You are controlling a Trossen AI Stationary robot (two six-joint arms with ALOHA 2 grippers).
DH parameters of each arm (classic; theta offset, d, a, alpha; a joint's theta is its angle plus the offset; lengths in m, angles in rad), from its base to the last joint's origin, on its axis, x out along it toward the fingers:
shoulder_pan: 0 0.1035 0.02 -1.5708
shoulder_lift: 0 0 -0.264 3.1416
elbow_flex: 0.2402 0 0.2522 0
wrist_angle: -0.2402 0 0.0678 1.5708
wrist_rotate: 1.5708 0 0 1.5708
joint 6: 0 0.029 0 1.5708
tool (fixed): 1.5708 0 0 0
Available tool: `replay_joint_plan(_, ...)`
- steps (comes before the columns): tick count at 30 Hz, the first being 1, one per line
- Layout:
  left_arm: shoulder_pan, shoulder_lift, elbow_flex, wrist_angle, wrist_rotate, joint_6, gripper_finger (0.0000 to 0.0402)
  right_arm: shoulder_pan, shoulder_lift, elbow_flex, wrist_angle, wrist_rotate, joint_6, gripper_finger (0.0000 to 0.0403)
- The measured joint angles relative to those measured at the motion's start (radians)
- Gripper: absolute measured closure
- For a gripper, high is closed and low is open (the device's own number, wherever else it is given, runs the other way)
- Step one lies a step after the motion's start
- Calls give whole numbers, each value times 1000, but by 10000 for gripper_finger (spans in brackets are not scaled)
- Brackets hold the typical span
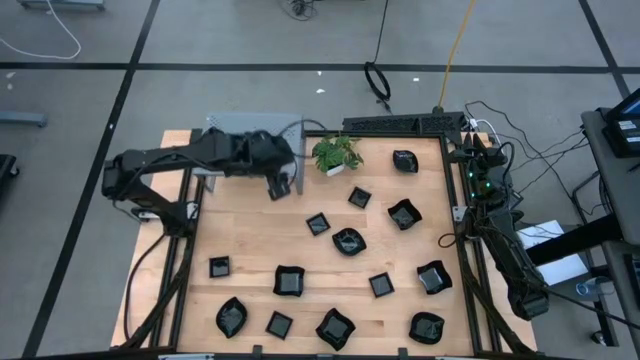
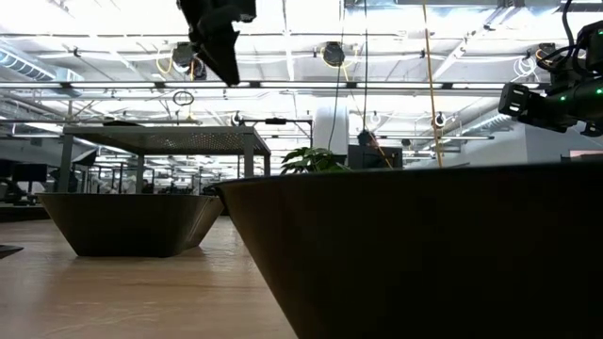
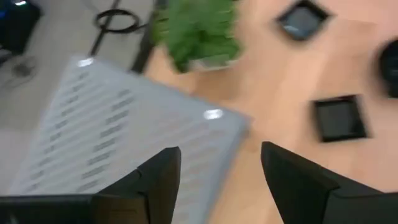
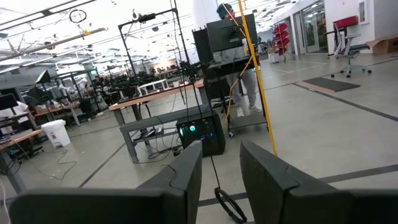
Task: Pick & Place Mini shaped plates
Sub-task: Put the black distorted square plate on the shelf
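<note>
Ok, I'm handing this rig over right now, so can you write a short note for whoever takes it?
Left gripper: open and empty, raised over the table's far-left corner beside the grey tray.
Right gripper: open and empty, parked off the table's right edge.
Mini shaped plates: spread loose over the table, for example one near the potted plant and one at the near-left.
Done: no plate shows in the tray.
Left: pick and place them all.

Mini shaped plates (image 1: pixel 349 241) across the table (image 1: pixel 250 230), potted plant (image 1: pixel 336 153) at its far edge.
</note>
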Motion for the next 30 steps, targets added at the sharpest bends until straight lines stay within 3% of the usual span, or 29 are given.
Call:
replay_joint_plan(6, -120, 55, 0, 9, 2, -32, 174, 0, 0, 0, 0, 0, 0, 303)
replay_joint_plan(15, -256, 151, -1, -2, 15, -299, 174, 0, 0, 0, 0, 0, 0, 303)
replay_joint_plan(19, -327, 196, -1, -7, 132, -388, 174, 0, 0, 0, 0, 0, 0, 303)
replay_joint_plan(24, -448, 250, -1, 14, 353, -381, 174, 0, 0, 0, 1, 0, 0, 303)
replay_joint_plan(30, -614, 326, -1, 56, 382, -355, 174, 0, 0, 0, 0, 0, 0, 303)
